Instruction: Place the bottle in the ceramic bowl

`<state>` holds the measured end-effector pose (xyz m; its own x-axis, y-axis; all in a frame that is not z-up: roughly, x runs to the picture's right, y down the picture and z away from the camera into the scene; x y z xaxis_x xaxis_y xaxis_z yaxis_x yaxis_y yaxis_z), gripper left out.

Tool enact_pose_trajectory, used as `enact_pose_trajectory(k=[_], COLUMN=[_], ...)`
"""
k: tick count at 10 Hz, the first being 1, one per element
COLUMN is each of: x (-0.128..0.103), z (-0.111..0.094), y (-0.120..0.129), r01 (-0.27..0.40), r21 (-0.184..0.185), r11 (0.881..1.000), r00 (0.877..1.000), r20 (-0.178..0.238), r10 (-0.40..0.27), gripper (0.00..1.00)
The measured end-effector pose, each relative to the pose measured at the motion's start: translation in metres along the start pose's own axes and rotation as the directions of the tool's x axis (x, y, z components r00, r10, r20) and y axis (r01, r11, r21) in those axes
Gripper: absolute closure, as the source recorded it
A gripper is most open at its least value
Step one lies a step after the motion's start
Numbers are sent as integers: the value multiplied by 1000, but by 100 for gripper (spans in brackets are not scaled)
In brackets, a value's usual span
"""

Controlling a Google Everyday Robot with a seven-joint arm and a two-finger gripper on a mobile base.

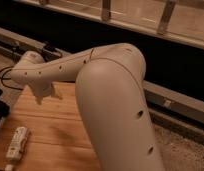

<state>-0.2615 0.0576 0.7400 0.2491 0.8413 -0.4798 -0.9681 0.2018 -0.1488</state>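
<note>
- We see the robot's white arm point(110, 100) filling the middle and right of the camera view, its thick near segment covering the right part of the wooden table point(60, 127).
- The arm tapers away to the left. The gripper point(44, 92) hangs at its far end, pointing down over the table's far left part, near the back edge.
- We cannot tell whether the gripper is apart or together. It shows only as a dim shape under the wrist, and we make out nothing held in it.
- The bottle point(16, 144) lies on its side on the table near the front left corner. It is white with faint dark marks along it, and its long axis runs roughly front to back.
- Bottle and gripper are well apart, with bare wood between them.
- Black cables point(5, 79) lie off the table's left side, behind the wrist.
- A pale ledge point(175, 102) runs behind the table, and speckled floor point(187, 150) shows at the lower right.
</note>
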Motion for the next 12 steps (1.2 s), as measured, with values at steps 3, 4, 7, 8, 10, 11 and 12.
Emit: enact_pose_trajectory(k=[3,4,7,8,10,11,12], x=[5,3,-8,-6,7,6,5], z=[14,11,-6,-14,-25,-25,-24], y=[1,16,77,102,135,133,130], r01=[37,71,203,251,329,327,322], r21=[-53,-68,-96,-114,-145,-142,-139], r11=[998,995,975,961,933,934,937], r00=[999,997,979,968,944,945,947], r20=[-21,-18,6,17,27,28,26], r10=[-38,-72,-203,-251,-328,-326,-321], gripper=[35,35,35,35,35,35,35])
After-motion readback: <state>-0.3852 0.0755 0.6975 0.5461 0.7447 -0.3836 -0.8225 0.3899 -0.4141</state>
